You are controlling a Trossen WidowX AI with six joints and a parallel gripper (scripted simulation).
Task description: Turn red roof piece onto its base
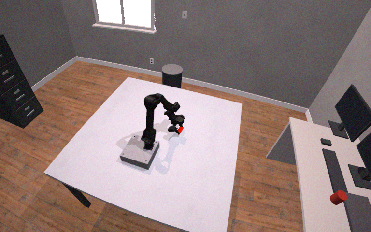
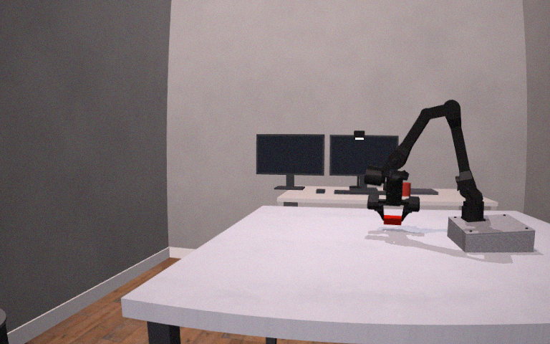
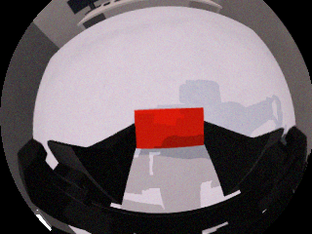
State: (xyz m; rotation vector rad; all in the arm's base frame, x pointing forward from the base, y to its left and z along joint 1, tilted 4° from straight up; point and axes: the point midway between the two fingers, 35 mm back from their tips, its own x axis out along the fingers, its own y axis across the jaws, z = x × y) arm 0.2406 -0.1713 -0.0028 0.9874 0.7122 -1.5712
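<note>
My gripper (image 1: 178, 129) (image 2: 392, 217) (image 3: 169, 126) is shut on the red roof piece (image 1: 180, 129) (image 2: 392, 219) (image 3: 170, 128). The piece sits between the fingertips and shows as a flat red rectangle in the wrist view. It hangs a little above the white table (image 1: 191, 169) (image 2: 283, 259) (image 3: 131, 58), in front of the arm's grey base block (image 1: 138, 155) (image 2: 493, 237). The arm is bent over with the wrist pointing down. From these views I cannot tell which face of the piece points down.
A dark round bin (image 1: 172, 75) stands on the floor behind the table. A side desk (image 1: 309, 175) (image 2: 308, 196) carries monitors (image 1: 352, 112) (image 2: 290, 154), a keyboard and a red cylinder (image 1: 338, 197) (image 2: 406, 188). A black filing cabinet (image 1: 13, 87) stands at the left.
</note>
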